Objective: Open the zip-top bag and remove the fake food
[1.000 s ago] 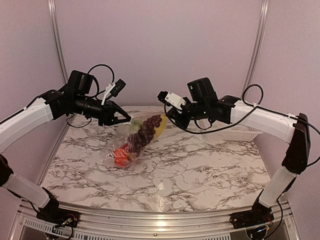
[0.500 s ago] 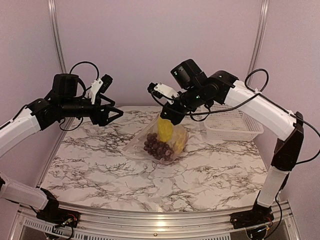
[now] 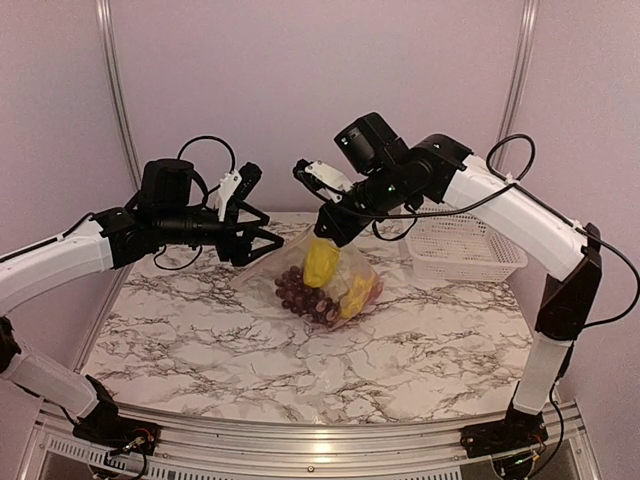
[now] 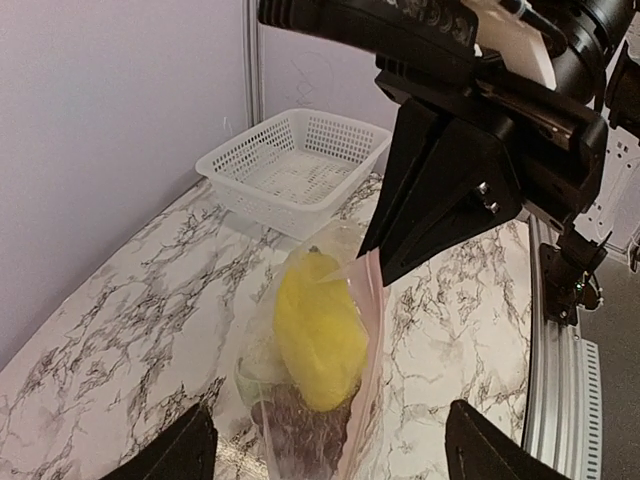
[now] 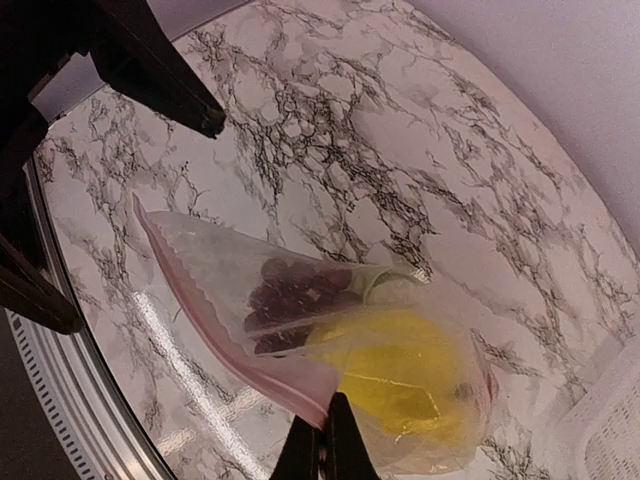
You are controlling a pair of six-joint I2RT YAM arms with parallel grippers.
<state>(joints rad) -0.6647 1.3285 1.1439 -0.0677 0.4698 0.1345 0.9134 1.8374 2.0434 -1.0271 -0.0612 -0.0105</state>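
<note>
Bag update: the zip-top bag (image 3: 325,280) is hanging from the right gripper (image 3: 326,226), which is pinched shut on the pink zip strip at one top corner; my guess is it's held that way so the weight of the fake food (image 3: 320,264) pulls everything down and away from the mouth, leaving the strip free to grab. Yellow piece sits on top, the purple grapes (image 3: 298,290) are lower, something reddish at the bottom; all of it is inside the plastic. Can't tell whether the bottom of the bag touches the marble table (image 3: 200,330) or hangs just above it.

Left gripper (image 3: 268,232) is spread wide and holding nothing; in its own wrist view both fingers (image 4: 175,455) frame the bag with daylight on each side, so it's lined up on the free side of the strip but not touching. Can't say for sure if the zip has parted at all. White basket (image 3: 465,250) is off behind the right arm, well apart from the bag.
</note>
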